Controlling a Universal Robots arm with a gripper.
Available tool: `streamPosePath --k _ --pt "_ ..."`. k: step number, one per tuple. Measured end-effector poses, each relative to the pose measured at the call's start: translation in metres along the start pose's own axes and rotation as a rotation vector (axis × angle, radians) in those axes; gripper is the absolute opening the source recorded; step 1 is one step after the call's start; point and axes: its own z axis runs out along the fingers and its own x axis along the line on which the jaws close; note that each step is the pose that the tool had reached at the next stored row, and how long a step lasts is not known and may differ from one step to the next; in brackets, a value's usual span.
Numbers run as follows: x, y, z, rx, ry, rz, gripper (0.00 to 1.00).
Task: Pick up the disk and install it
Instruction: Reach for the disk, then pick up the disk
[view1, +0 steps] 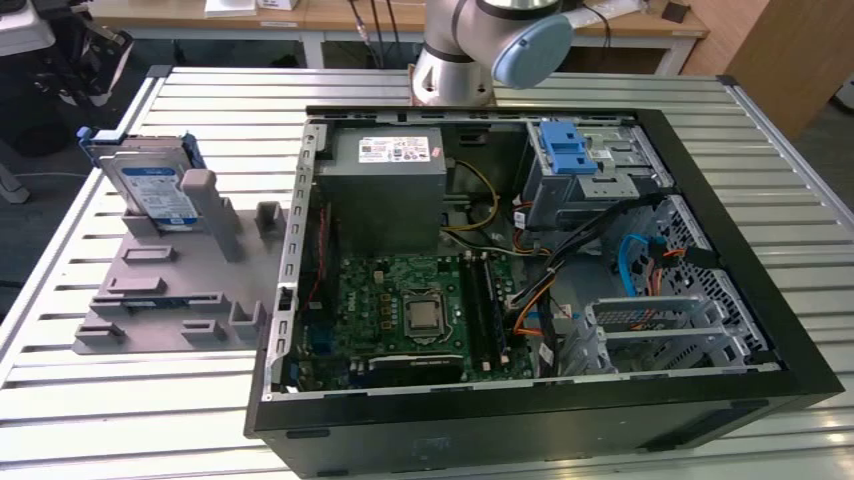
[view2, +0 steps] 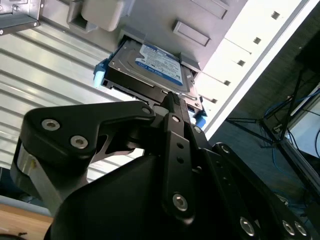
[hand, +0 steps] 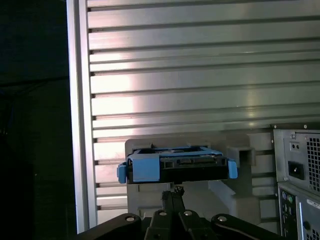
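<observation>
The disk (view1: 154, 185), a silver drive with a white-and-blue label and blue rails, stands on edge in a grey holder (view1: 160, 290) at the exterior view's left, beside the open computer case (view1: 534, 405). Both wrist views show the disk (view2: 150, 65) (hand: 175, 167) some way beyond my gripper (view2: 170, 97) (hand: 173, 191). The black fingers are pressed together with nothing between them, and the tip is lined up with the disk's edge but apart from it.
Inside the case are a grey power-supply box (view1: 384, 190), a metal cage with a blue latch (view1: 574, 155), a motherboard (view1: 414, 310) and a lower drive bay (view1: 654, 325) among loose cables. My arm's base (view1: 454, 60) stands behind the case on the slatted aluminium table (view1: 134, 410).
</observation>
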Motion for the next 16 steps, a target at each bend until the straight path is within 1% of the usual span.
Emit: streamPosePath --k 8,16 --pt "0.0068 0.0004 0.0004 0.0001 0.0001 0.0 0.11" --pt "0.0088 0.0009 0.0004 -0.0001 0.0001 0.0 0.11"
